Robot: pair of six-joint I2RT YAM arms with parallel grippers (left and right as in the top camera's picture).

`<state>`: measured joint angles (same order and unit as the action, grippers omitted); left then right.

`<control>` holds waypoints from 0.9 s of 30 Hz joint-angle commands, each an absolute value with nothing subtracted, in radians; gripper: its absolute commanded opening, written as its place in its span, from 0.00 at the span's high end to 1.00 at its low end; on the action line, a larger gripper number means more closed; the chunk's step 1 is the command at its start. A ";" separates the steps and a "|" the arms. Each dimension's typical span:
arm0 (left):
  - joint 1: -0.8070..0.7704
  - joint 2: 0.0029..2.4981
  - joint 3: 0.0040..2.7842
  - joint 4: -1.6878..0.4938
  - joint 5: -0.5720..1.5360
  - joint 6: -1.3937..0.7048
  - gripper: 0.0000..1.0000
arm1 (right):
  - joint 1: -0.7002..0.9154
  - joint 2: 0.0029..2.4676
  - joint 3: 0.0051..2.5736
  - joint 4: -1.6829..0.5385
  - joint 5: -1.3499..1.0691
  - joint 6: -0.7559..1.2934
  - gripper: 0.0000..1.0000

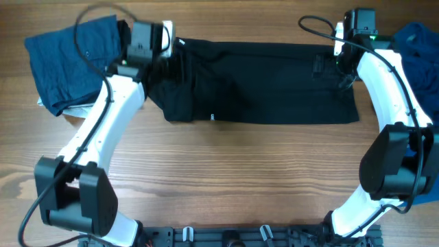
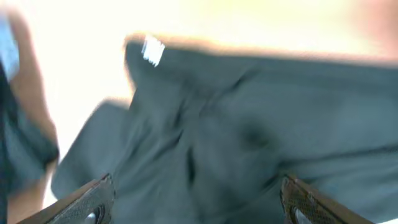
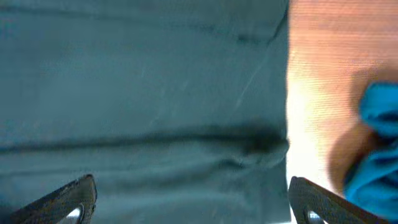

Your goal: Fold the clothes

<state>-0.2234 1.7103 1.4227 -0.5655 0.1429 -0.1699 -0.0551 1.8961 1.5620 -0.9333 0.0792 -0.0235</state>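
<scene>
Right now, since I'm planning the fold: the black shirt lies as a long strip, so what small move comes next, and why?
Probably lower the left gripper and pinch the bunched left end of the black shirt to pull it flat. Both it and the right gripper hang open above the strip; the right end lies smooth.

White arm links (image 1: 103, 127), black joints (image 1: 75, 199), looping black cables (image 1: 88, 31)

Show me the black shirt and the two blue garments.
black shirt (image 1: 274, 82), overhead, flat middle.
dark blue garment (image 1: 58, 58), overhead, top layer.
bright blue garment (image 1: 422, 44), overhead, upper part.
</scene>
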 commanded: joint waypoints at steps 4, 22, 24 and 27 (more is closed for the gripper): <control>-0.225 1.725 1.732 -0.620 0.149 -0.173 0.18 | -0.054 1.903 1.770 -1.082 0.033 0.047 0.01; -0.203 2.380 2.270 -0.980 0.025 -0.161 0.24 | -0.164 2.074 2.046 -1.006 -0.002 0.105 0.14; -0.191 2.408 2.270 -0.986 0.039 -0.161 0.33 | -0.172 2.120 2.040 -0.999 -0.002 0.102 0.15; -0.186 2.431 2.270 -0.980 0.044 -0.161 0.37 | -0.175 2.186 2.038 -0.996 -0.002 0.075 0.15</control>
<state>-0.1989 2.4275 2.2612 -0.9878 0.0620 -0.1665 -0.1726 2.1319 2.0335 -1.0019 0.0181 0.0925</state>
